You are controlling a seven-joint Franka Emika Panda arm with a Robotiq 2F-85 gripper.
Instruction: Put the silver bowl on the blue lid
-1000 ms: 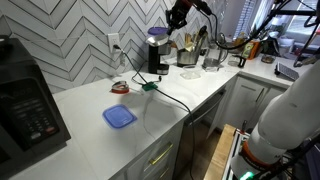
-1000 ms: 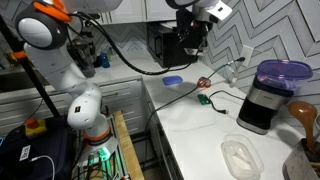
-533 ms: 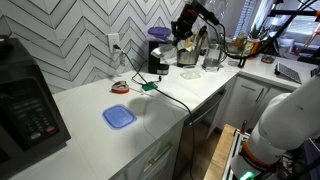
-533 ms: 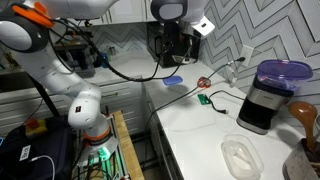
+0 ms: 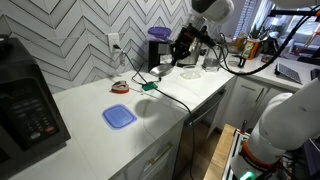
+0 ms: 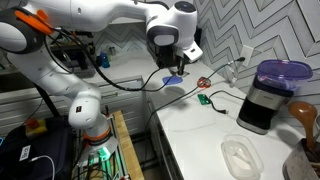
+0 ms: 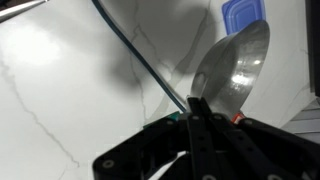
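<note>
The blue lid lies flat on the white counter; it also shows in an exterior view and at the top right of the wrist view. My gripper is shut on the rim of the silver bowl and holds it tilted in the air above the counter. The bowl hangs below the fingers in an exterior view. The gripper is short of the lid, over the black cable. In the wrist view the gripper has its fingers pressed together on the bowl's edge.
A black cable with a small green board runs across the counter. A purple-lidded grinder and a clear plastic container stand on it. A microwave stands beyond the lid. Utensils and a glass bowl sit near the arm.
The arm has come down from high over the appliances and moved along the counter toward the blue lid, carrying the silver bowl.
</note>
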